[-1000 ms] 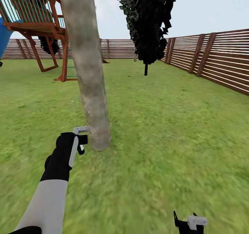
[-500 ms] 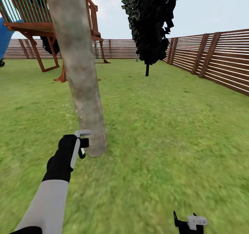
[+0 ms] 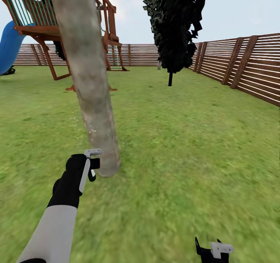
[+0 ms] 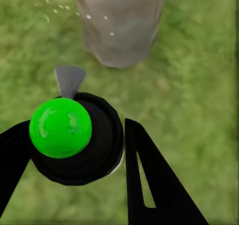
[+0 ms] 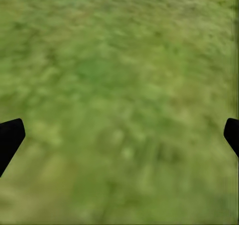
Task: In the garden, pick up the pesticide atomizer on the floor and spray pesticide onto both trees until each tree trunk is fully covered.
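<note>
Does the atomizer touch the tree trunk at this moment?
Apart. In the left wrist view a strip of grass shows between the atomizer, held in the left end effector, and the trunk.

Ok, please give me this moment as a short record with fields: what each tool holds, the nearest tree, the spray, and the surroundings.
left tool: shut on the pesticide atomizer, nozzle facing the trunk
right tool: open, holding nothing, above grass
near tree trunk: thick, pale grey-beige, just ahead of the left tool
spray: pale droplets beside the trunk
second tree: farther off, dark foliage
background: wooden fence, playset with blue slide
</note>
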Controlling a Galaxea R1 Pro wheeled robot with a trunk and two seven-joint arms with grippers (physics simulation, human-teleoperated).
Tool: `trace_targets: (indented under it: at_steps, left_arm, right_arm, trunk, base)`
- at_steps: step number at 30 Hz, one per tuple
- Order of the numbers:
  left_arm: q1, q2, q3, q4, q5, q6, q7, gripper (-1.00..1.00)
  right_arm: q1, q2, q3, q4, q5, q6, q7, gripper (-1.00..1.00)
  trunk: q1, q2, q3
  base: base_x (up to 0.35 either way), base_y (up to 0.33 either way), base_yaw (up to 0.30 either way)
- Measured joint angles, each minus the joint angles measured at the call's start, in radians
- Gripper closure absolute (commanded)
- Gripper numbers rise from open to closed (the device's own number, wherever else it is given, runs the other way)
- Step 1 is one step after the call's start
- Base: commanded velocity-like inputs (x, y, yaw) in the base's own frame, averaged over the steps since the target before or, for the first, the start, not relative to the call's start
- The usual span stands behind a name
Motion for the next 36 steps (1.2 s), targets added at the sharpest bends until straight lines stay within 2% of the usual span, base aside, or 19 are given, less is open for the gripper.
trace_targets:
  at_steps: [9,19,22,28,30,31,32,33,34,36]
  left_arm:
    - [0.001,0.001,0.001,0.000,0.000,0.000,0.000,1.00]
    - [0.010,0.002,0.004,0.000,-0.001,0.000,0.002,1.00]
    - [0.013,0.004,0.026,0.000,-0.003,0.000,0.003,1.00]
    - [0.031,0.010,0.035,0.000,-0.002,-0.001,0.003,1.00]
    - [0.040,0.016,0.067,0.001,-0.008,-0.002,0.003,1.00]
    - [0.043,0.026,0.100,0.001,-0.012,-0.002,0.003,1.00]
    - [0.043,0.047,0.116,0.000,-0.013,-0.002,0.002,1.00]
    - [0.044,0.059,0.118,0.000,-0.007,-0.002,0.001,1.00]
    - [0.044,0.061,0.116,0.000,0.002,-0.003,0.001,1.00]
    - [0.044,0.050,0.106,0.000,0.012,-0.003,0.000,1.00]
  right_arm:
    - [0.000,0.000,0.000,0.000,0.000,0.000,0.000,-1.00]
    - [0.000,0.000,0.000,0.000,0.000,0.000,0.000,-1.00]
    - [0.000,0.001,0.000,0.000,0.000,0.000,0.000,-1.00]
    - [0.000,0.001,0.000,0.000,0.000,0.000,0.000,-1.00]
    - [0.000,0.001,0.000,0.000,0.000,0.000,0.000,-1.00]
    - [0.000,0.001,0.000,0.000,0.000,0.000,0.000,-1.00]
    - [0.000,0.001,0.000,0.000,0.000,0.000,0.000,-1.00]
    - [0.000,0.001,0.000,0.000,0.000,0.000,0.000,-1.00]
    - [0.000,0.001,0.000,0.000,0.000,0.000,0.000,-1.00]
    - [0.000,0.001,0.000,0.000,0.000,0.000,0.000,-1.00]
  trunk:
    - [0.000,0.000,0.000]
    - [0.000,0.000,0.000]
    - [0.000,0.000,0.000]
    - [0.000,0.000,0.000]
    - [0.000,0.000,0.000]
    - [0.000,0.000,0.000]
    - [0.000,0.000,0.000]
    - [0.000,0.000,0.000]
    - [0.000,0.000,0.000]
    - [0.000,0.000,0.000]
  base:
    - [0.213,-0.185,0.000]
    - [0.028,-0.266,0.008]
    - [0.120,-0.271,0.241]
    - [0.076,-0.245,0.274]
    - [0.003,-0.074,0.096]
    - [0.001,-0.015,0.019]
    - [0.000,-0.006,0.008]
    - [0.000,-0.003,0.004]
    - [0.000,-0.002,0.002]
    - [0.000,0.000,0.000]
